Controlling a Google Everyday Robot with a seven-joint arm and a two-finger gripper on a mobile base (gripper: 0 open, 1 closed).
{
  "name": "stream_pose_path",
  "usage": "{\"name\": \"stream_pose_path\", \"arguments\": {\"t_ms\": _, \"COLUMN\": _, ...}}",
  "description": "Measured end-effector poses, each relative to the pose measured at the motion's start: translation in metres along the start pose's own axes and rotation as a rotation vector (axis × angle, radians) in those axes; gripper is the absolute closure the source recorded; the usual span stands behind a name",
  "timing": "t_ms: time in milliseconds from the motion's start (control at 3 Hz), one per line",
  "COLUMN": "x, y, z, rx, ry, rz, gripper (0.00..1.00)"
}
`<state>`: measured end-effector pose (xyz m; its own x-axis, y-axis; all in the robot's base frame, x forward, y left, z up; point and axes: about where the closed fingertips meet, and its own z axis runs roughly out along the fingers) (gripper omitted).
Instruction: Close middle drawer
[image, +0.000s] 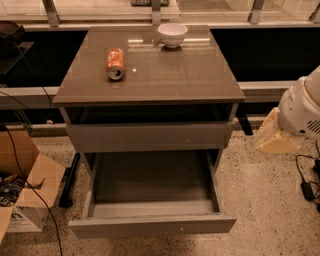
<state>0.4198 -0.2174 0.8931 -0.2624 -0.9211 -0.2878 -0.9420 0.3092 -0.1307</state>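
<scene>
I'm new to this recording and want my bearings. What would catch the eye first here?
The middle drawer stands pulled far out, low in the picture, its grey inner box on show. On the cabinet top an orange can lies on its side, with a white bowl near the back edge. The pale gripper hangs at the right, off to the side of the drawer and not touching it.

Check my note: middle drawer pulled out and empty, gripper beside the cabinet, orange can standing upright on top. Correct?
Not quite. The camera view shows the orange can lying on its side. The rest holds: middle drawer out and empty, gripper beside the cabinet.
</scene>
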Motion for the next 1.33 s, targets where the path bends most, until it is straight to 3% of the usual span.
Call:
{"name": "stream_pose_path", "arguments": {"t_ms": 333, "x": 0.007, "y": 0.006, "z": 0.02, "rx": -0.037, "ry": 0.013, "rz": -0.011, "gripper": 1.0}}
{"name": "stream_pose_path", "arguments": {"t_ms": 667, "x": 0.014, "y": 0.019, "z": 0.065, "rx": -0.113, "ry": -0.003, "rz": -0.037, "gripper": 1.0}}
{"name": "stream_pose_path", "arguments": {"t_ms": 1333, "x": 0.034, "y": 0.068, "z": 0.167, "rx": -0.243, "ry": -0.015, "rz": 0.028, "gripper": 1.0}}
